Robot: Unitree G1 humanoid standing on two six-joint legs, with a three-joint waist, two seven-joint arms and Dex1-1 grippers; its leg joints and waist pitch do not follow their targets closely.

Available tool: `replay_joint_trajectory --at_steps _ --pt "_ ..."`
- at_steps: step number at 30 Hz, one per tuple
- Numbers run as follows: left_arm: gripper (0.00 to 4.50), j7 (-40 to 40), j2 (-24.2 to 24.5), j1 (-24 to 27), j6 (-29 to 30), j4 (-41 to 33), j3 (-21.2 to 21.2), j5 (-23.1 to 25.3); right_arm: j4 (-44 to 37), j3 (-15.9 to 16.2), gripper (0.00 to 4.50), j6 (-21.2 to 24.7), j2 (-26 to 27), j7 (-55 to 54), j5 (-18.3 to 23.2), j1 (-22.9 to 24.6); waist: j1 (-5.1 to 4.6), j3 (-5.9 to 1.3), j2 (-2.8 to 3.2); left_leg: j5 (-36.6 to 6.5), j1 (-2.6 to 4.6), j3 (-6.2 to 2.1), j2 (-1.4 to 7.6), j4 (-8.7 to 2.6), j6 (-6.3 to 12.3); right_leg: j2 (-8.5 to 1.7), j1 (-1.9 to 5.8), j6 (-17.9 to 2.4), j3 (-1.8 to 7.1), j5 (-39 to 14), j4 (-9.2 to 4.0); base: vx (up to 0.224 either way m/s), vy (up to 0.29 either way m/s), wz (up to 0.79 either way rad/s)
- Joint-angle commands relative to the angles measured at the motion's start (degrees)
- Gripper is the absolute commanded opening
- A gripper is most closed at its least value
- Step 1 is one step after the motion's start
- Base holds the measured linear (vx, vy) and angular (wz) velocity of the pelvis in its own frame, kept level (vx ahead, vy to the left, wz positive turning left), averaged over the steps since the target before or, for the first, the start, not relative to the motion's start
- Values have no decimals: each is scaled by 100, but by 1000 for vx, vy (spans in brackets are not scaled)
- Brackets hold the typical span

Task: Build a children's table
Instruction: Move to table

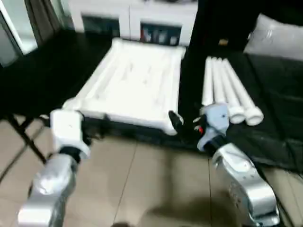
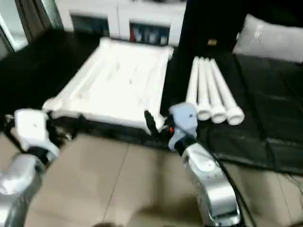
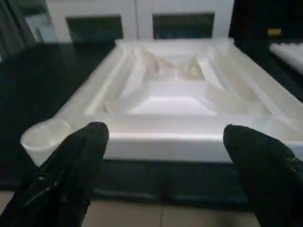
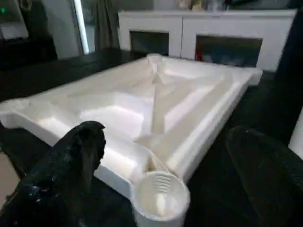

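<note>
- Your table top (image 1: 135, 82) lies upside down on the black mat (image 1: 47, 71), ribbed underside facing up, with the white cabinet (image 1: 132, 19) behind it.
- The four legs (image 1: 227, 92) lie side by side on the mat to the right of the top, apart from it.
- Your left gripper (image 3: 165, 156) is spread wide and holds nothing, facing the top's near edge beside a corner socket (image 3: 45, 137).
- Your right gripper (image 4: 165, 161) is also wide and empty, just before the near right corner socket (image 4: 158, 194).
- A grey pillow (image 1: 274, 35) rests at the far right.
</note>
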Motion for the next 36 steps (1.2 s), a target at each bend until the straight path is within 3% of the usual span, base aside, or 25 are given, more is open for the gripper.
replay_joint_trajectory --at_steps 1,5,6,8,11,12,13,14,16,17,18,19,20,21,23,25,26,27,28,29,30,32,33,34,36 --pt "441 20 35 -112 -19 -61 89 42 24 56 450 -136 -12 130 -27 -39 139 -173 -145 -372 -397 -68 341 -204 -236 -1011 395 -773 827 -3708 -1036 136 -44 -4" --pt "441 -86 -11 -357 -180 218 126 32 115 107 450 -189 12 90 -105 -67 53 -322 302 -262 172 -77 844 -1328 -79 -134 181 -1024 -60 -1451 -679 145 48 9" --pt "441 -110 4 -350 -204 246 107 35 24 94 450 -122 22 21 -134 -39 -328 -645 397 85 1099 -844 1398 -1362 1277 -104 -641 -344 -324 -770 275 188 104 4" --pt "441 -130 27 -343 -194 222 83 28 -227 17 450 55 95 -97 -26 26 -299 -561 388 806 921 -768 1398 -1241 2054 -262 -917 274 -268 -381 579 172 69 5" --pt "441 153 -137 -390 -158 302 67 164 -344 -157 450 206 138 -167 169 191 -357 -484 193 621 639 -297 1119 -1350 2049 -310 -948 348 -211 488 381 121 17 5" --pt "441 179 -178 -397 -189 332 56 174 -355 -247 450 342 195 -212 284 238 -249 -416 -180 -929 136 230 343 -1126 1055 -575 -231 41 277 136 -526 95 -33 4" --pt "441 152 -204 -385 -226 331 26 166 -363 -279 450 466 171 -182 344 260 -109 -391 -357 -988 47 271 172 -376 490 -1070 -12 -145 750 -2850 -1019 82 -65 1" --pt "441 149 -207 -383 -229 330 26 162 -362 -276 450 466 165 -175 340 260 -60 -393 -242 -663 -74 98 324 -235 233 -1341 149 -487 805 -3528 -1013 87 -49 -4" --pt "441 110 -250 -332 -276 298 22 123 -357 -193 450 394 57 -60 222 291 -40 -416 -183 -254 -277 12 433 -204 -247 -1188 241 -988 726 -3423 -930 92 -33 -6" --pt "441 108 -250 -330 -276 294 23 123 -356 -176 450 378 40 -51 193 294 -89 -356 -102 -442 -6 85 423 -316 -509 -846 -1 -1131 905 -3333 -985 88 3 -20" --pt "441 45 -233 -372 -279 292 16 103 -409 -164 450 431 42 -87 184 341 -161 -271 129 -1000 412 229 644 -1043 -1040 -125 -293 -880 496 -2625 -834 88 3 -20" --pt "441 -8 -216 -415 -275 292 -4 105 -443 -175 450 421 51 -131 166 373 -224 -246 390 -1695 643 -31 965 -1342 -1211 63 -631 -555 267 -2263 -420 65 53 -45" --pt "441 -36 -210 -426 -283 294 -16 109 -459 -182 450 403 60 -153 155 398 -280 -328 352 -2794 954 -168 1549 -1663 -1378 -155 -791 -282 -47 -1135 203 81 71 -52" --pt "441 -197 -178 -552 -293 418 -126 89 -530 -278 450 362 56 -215 144 519 -231 -358 569 -2688 972 -68 1598 -1756 -1338 -286 -849 -250 -252 -96 417 81 71 -52" --pt "441 -262 -161 -595 -321 485 -193 112 -573 -329 450 340 52 -249 140 594 -257 -338 382 -2408 985 458 1461 -1780 -1124 -405 -857 -583 -453 664 258 116 27 -55" --pt "441 -347 -158 -669 -336 564 -335 129 -771 -500 450 354 27 -348 156 812 -212 -400 219 -2489 939 854 823 -1478 -859 -461 -475 -1057 -122 78 -254 129 -11 -64" --pt "441 -349 -159 -672 -338 568 -340 129 -780 -503 450 342 19 -349 145 822 34 -508 8 -1877 487 822 158 -544 -608 -849 277 -1974 868 -1115 -756 171 -42 -58" --pt "441 -348 -174 -719 -299 627 -425 149 -924 -566 450 221 -142 -314 23 981 250 -492 125 -1559 404 633 228 -255 -611 -1204 402 -2560 1232 -1361 -905 171 -42 -58" --pt "441 -330 -182 -720 -258 630 -454 170 -976 -590 450 221 -200 -268 11 1030 214 -521 8 -605 -378 225 262 122 -816 -1030 847 -2665 1220 -625 -601 214 -5 -63" --pt "441 -326 -228 -706 -153 630 -448 106 -1008 -637 450 213 -249 -227 14 1051 209 -456 -23 63 -658 14 327 117 -875 -1023 669 -2420 826 1436 -390 184 -12 -70" --pt "441 -428 -146 -648 8 619 -545 130 -1010 -660 450 170 -385 -25 95 1005 140 -495 154 1141 -343 -4 252 -160 -962 -772 131 -1784 166 2732 -431 184 -12 -70" --pt "441 -498 -74 -615 34 604 -621 189 -1005 -646 450 73 -497 104 96 972 87 -480 556 2091 -242 -45 378 -1004 -303 -457 -90 -971 -249 1869 -586 122 -21 -22" --pt "441 -623 -76 -451 -1 476 -580 37 -964 -715 450 90 -512 201 243 892 44 -456 775 1704 -223 -227 670 -1255 -189 -244 -104 -583 -333 1259 -448 125 -4 -15" --pt "441 -651 -92 -397 -2 427 -551 -21 -967 -748 450 128 -500 230 320 880 -119 -574 733 1201 -67 -665 1480 -1285 748 -398 -247 -153 -108 590 53 130 22 -12" --pt "441 -796 -46 -324 42 301 -516 -169 -1058 -738 450 154 -536 361 448 851 -112 -623 568 1664 -57 -612 1311 -1117 1089 -769 -386 -341 146 1372 -47 78 2 1"
